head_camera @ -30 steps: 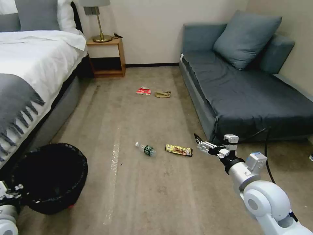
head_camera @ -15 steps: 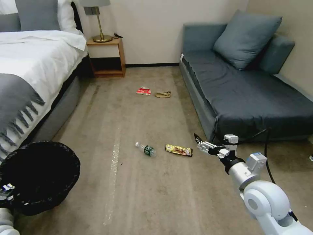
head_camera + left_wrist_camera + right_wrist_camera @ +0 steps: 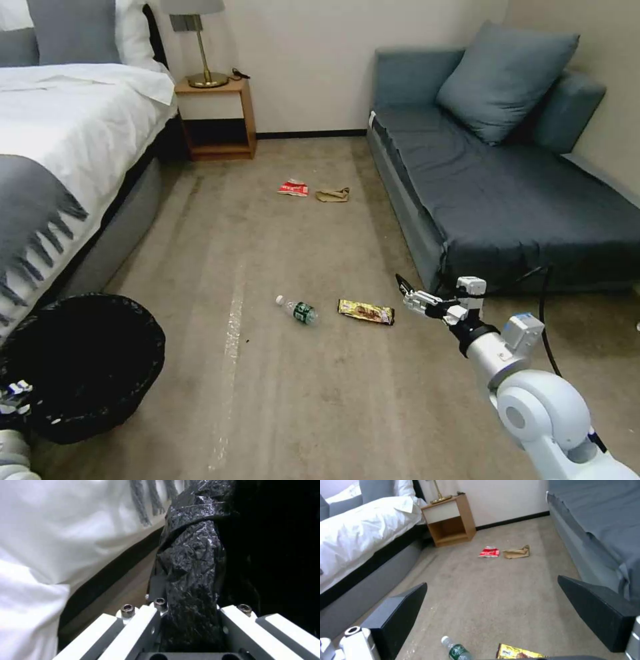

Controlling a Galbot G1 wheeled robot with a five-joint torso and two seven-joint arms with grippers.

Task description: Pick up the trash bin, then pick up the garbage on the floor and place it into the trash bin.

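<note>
Left hand point(image 3: 190, 620): clamping the trash bin point(image 3: 87, 367) rim beside the bed point(image 3: 67, 147).
Right hand point(image 3: 408, 295): hovering open; snack wrapper point(image 3: 365, 311) lying nearest, just leftward, long axis pointing toward it.

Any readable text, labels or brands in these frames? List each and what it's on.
No text can be read.
Bottle: green label, print too small to read.
Snack wrapper: yellow-brown with a printed pattern, wording blurred.
Red-white packet: white marks on red, not readable.
Tan paper bag: no print visible.
Trash bin, held at its rim by the left gripper: no markings visible.
</note>
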